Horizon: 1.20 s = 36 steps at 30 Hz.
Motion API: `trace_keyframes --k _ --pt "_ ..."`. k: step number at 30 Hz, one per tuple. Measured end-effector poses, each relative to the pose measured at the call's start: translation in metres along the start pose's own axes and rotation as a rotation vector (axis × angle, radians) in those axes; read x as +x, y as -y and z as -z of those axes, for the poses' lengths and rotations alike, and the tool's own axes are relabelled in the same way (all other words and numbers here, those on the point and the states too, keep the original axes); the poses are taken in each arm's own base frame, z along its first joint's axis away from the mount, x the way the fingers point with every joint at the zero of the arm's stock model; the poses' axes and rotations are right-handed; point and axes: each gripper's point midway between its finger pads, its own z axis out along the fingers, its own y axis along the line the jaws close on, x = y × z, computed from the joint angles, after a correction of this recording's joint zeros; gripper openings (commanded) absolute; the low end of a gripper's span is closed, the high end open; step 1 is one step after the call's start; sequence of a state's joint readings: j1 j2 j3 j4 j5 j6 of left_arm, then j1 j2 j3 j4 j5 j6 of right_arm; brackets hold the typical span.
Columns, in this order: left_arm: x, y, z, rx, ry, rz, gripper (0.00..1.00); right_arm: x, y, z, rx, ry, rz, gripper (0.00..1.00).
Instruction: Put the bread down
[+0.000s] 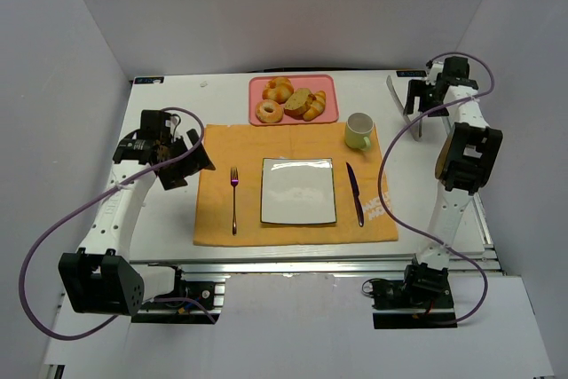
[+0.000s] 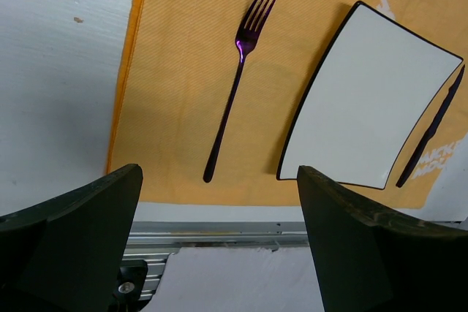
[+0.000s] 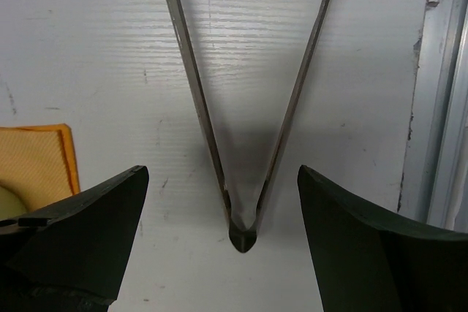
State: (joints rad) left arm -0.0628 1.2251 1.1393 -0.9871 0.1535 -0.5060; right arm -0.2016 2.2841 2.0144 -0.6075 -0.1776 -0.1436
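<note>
— What crowds the bread?
— The oval, pale-tan bread slice [image 1: 297, 100] with its brown crust lies in the pink rectangular tray [image 1: 330, 84] at the upper centre of the overhead view. A ring-shaped donut [image 1: 269, 112] presses in at its left, a ridged golden croissant [image 1: 316, 106] at its right, and a second croissant [image 1: 279, 88] sits to its upper left.
— Which way does it run?
— Its long axis seems to slant from lower left to upper right, cut face up. It's too small to be surer.
— And below the tray?
— A pale green mug [image 1: 358, 130] is to the lower right. Then comes an orange cloth placemat [image 1: 213, 210] carrying a white square plate [image 1: 298, 191], a purple metal fork [image 1: 234, 197] to the plate's left and a dark knife [image 1: 355, 194] to its right.
— The claws?
— The left claw [image 2: 219, 169] hangs wide by the placemat's left edge, holding nothing. The right claw [image 3: 221, 171], at the upper right, is spread wide too. The joined end of the steel tongs [image 3: 190, 71] is raised above the white bench [image 3: 95, 49] between its fingers, apart from both.
</note>
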Motion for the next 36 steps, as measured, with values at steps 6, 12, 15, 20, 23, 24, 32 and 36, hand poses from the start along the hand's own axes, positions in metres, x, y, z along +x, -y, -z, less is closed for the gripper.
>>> trace_keyframes --k 6,12,15,20,23,24,32,36 --pt "0.0 -0.001 0.0 -0.004 0.002 -0.001 0.98 0.019 0.006 -0.036 0.025 -0.045 0.002 0.89" --pt "0.004 -0.006 -0.003 -0.023 -0.007 -0.002 0.98 0.02 0.01 -0.055 0.05 -0.052 0.012 0.89" --pt "0.009 -0.011 -0.007 -0.038 -0.023 -0.002 0.98 0.01 0.011 -0.061 0.061 -0.021 0.024 0.89" --pt "0.014 -0.017 -0.01 -0.06 -0.034 -0.001 0.98 0.009 0.013 -0.068 0.102 -0.016 0.038 0.84" --pt "0.014 -0.018 -0.011 -0.065 -0.033 -0.004 0.98 0.005 0.013 -0.071 0.109 -0.01 0.049 0.66" --pt "0.014 -0.019 -0.011 -0.066 -0.035 -0.004 0.98 0.004 0.013 -0.071 0.109 -0.006 0.055 0.63" --pt "0.016 -0.02 -0.014 -0.069 -0.038 0.004 0.98 -0.002 0.01 -0.073 0.088 0.023 0.051 0.43" --pt "0.012 -0.018 -0.017 -0.064 -0.023 0.015 0.98 0.001 0.007 -0.062 0.087 0.024 0.006 0.43"
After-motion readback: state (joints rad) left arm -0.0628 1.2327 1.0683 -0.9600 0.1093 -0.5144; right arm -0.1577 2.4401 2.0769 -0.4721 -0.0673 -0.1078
